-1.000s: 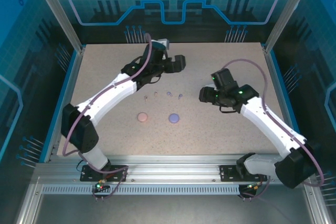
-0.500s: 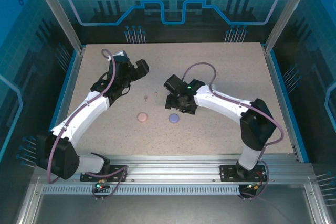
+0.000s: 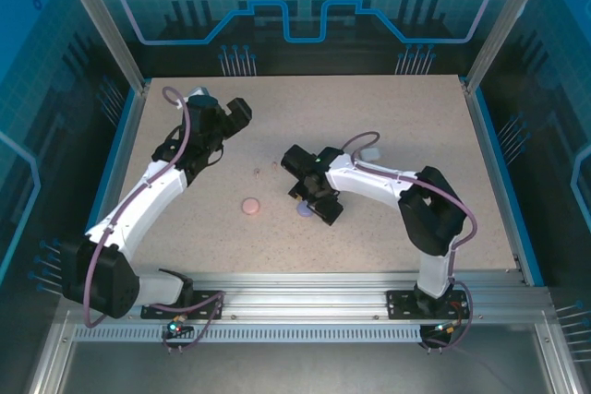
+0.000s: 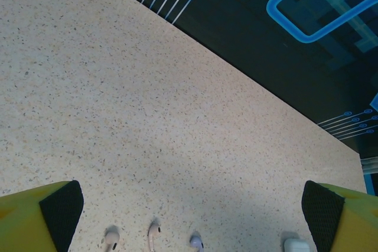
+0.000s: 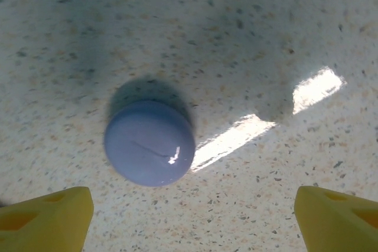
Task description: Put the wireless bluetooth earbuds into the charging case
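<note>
- Earbuds [image 4: 155, 231]: three tiny stemmed units, two pale pink and one purplish, lying in a row on the speckled worktop [image 4: 147, 116], at 6 o'clock in the left wrist view.
- Left pincer [image 4: 192, 210]: wide, empty.
- Right pincer [image 5: 192, 216]: wide, empty, over the glossy round purple case [image 5: 149, 143].

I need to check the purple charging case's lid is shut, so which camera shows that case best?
The right wrist view: the purple case lies whole and close up, looking closed, just ahead of the open right claw. The top external view shows most of it, but small, with an edge hidden under that claw.
</note>
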Tool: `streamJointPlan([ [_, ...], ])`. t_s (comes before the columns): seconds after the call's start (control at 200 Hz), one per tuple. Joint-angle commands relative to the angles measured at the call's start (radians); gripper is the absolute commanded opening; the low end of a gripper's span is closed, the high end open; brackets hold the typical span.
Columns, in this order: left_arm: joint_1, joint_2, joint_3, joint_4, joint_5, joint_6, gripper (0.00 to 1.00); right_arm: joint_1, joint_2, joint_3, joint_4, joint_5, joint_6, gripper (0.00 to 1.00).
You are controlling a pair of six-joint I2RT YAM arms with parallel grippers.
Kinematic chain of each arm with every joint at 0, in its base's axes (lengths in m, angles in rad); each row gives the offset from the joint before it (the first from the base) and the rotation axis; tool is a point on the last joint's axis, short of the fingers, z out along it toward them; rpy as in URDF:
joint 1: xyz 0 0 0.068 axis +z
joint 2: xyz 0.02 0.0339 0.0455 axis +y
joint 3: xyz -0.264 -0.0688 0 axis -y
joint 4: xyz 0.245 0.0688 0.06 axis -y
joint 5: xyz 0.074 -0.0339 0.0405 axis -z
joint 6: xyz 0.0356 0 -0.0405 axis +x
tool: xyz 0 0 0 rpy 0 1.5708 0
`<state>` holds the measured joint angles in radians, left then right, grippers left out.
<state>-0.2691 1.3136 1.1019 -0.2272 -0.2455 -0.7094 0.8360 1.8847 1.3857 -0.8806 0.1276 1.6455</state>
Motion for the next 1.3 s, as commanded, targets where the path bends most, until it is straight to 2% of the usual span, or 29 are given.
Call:
streamJointPlan([
  [0.0,0.010,-0.032,0.015,-0.008,0.030,-0.024,0.99,0.014,0.048,0.020,-0.064,-0.017,0.148,0.89],
  [0.865,0.010,0.013,-0.017,0.057,0.103,-0.031,0.99,-0.024,0.242,0.207,-0.010,-0.014,0.118,0.84],
  [1.125,0.010,0.012,-0.023,0.064,0.108,-0.024,0.99,-0.048,0.264,0.214,-0.005,-0.013,0.033,0.74],
  [1.291,0.010,0.013,-0.029,0.078,0.113,-0.022,0.99,-0.064,0.243,0.194,0.001,-0.017,-0.124,0.59],
])
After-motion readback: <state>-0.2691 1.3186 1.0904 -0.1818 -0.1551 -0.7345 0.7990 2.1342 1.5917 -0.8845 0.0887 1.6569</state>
